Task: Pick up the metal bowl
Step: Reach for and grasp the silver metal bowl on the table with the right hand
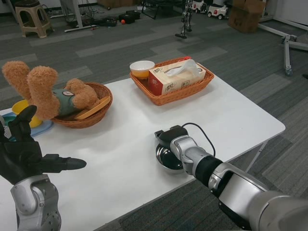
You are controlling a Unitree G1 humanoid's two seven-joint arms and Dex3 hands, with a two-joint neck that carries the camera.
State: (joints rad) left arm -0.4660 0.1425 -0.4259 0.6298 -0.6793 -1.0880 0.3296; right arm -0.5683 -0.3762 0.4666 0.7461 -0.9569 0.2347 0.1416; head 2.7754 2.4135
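Metal bowl: stood on the white table near its front edge, partly hidden under the right hand, with only the shiny near side and part of the inside on view. Right hand: lay over the far rim of the bowl, fingers curled down around it; whether they had truly clamped the rim could not be told from this angle, as the fingertips were out of sight. Left hand: raised at the near left, fingers spread, holding nothing, well apart from the bowl. Advice for the step, offered as judgement: the fingers should hook firmly over the rim, with the thumb pressing from the other side, before any lift; the polished wall looked slippery, so a rim pinch seemed safer than a squeeze on the sides. The lift ought to go straight up and level, since the bowl sat close to the table edge and a sideways drag might push it off. A black cable looped beside the wrist and should be kept from snagging.
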